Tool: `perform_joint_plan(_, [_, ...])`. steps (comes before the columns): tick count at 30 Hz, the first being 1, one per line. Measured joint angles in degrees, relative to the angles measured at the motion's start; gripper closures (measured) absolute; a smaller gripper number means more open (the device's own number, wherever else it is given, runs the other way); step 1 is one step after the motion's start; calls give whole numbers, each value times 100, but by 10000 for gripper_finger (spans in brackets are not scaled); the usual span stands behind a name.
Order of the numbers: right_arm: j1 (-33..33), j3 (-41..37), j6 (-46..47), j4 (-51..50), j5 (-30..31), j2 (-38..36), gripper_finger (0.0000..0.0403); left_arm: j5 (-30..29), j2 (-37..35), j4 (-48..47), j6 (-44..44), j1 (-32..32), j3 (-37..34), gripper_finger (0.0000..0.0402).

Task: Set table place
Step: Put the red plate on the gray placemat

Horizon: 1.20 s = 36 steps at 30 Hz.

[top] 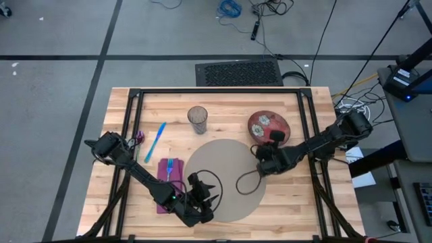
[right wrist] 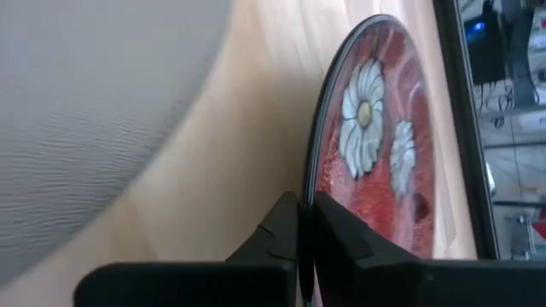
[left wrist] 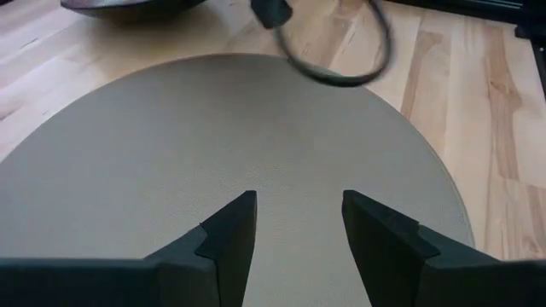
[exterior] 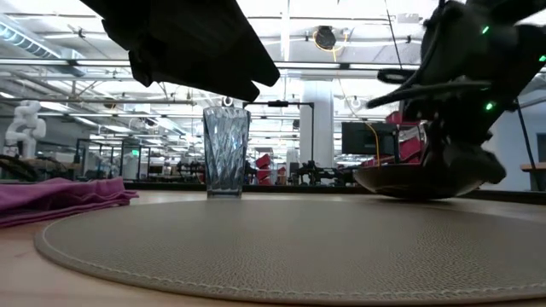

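From my station the table [top: 223,101] reads as pale wood planks with a visible grain and a soft satin sheen, framed in black metal. The round mat [left wrist: 213,145] looks matt, with a fine pebbled grain like woven or embossed fabric, and a stitched rim shows in the low view. The plate [right wrist: 384,145] is glossy, a red glazed face with white flowers and a dark shiny rim. The glass [exterior: 225,152] is clear and faceted, catching highlights. The napkin [exterior: 60,198] is soft purple cloth, creased. I see smooth blue plastic on the cutlery [top: 156,140]. Both grippers' fingers [left wrist: 230,234] look like matt black plastic.
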Motion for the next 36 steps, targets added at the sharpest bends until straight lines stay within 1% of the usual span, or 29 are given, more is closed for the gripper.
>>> perform_joint_plan(11, [920, 659, -3, -353, 607, 0, 401, -42, 0, 0, -2, 0, 0, 240])
perform_joint_plan(16, [1283, 825, -92, -373, 702, 21, 401, -42, 0, 0, -2, 0, 0, 240])
perform_joint_plan(20, [1568, 1060, -431, -191, 751, 197, 401, -66, 0, -2, 0, 2, 0, 240])
perform_joint_plan(26, [1975, 1714, -908, -67, 623, 864, 402, -72, 0, -2, 98, 2, 0, 240])
perform_joint_plan(36, [2382, 3237, -1827, -75, 482, 2331, 402, -76, 0, -4, 101, 2, 0, 240])
